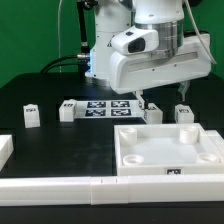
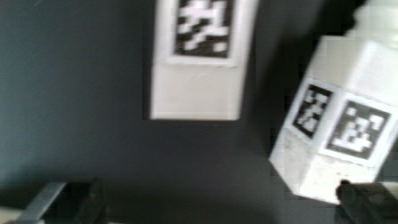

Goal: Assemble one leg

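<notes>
Four small white legs with tags lie on the black table: two at the exterior view's left [image 1: 31, 115] [image 1: 68, 110] and two behind the tray [image 1: 153, 113] [image 1: 184, 112]. My gripper [image 1: 160, 97] hangs open just above the leg next to the marker board's end and holds nothing. In the wrist view that leg [image 2: 338, 125] lies tilted, showing two tags, close to one fingertip [image 2: 366, 196]. The other fingertip [image 2: 63, 200] is far off over bare table. The gripper [image 2: 214, 202] is not around the leg.
The marker board [image 1: 108, 106] lies behind the middle; the other leg behind the tray also shows in the wrist view [image 2: 196, 60]. The large white tray [image 1: 170, 150] sits at the front right. Long white bars lie along the front edge [image 1: 60, 186] and at the left [image 1: 5, 150].
</notes>
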Motion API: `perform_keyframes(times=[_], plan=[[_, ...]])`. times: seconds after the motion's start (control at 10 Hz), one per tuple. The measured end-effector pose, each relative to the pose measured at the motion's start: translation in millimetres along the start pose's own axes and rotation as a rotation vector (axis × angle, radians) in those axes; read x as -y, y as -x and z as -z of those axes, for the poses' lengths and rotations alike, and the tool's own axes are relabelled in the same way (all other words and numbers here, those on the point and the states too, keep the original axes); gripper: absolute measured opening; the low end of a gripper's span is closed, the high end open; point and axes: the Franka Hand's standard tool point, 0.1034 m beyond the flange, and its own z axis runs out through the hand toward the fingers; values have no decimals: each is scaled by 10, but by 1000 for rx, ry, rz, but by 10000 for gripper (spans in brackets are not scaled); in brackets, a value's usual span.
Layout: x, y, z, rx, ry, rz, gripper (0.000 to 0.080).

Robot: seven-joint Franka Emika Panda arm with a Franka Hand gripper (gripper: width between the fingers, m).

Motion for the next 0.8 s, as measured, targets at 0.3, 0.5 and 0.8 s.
perform_keyframes(times=[0.3, 0.5, 0.8], plan=[[275, 71, -54, 12, -6, -132, 648], [482, 94, -93, 18, -11, -111, 648], [484, 105, -94, 52, -9, -99, 648]])
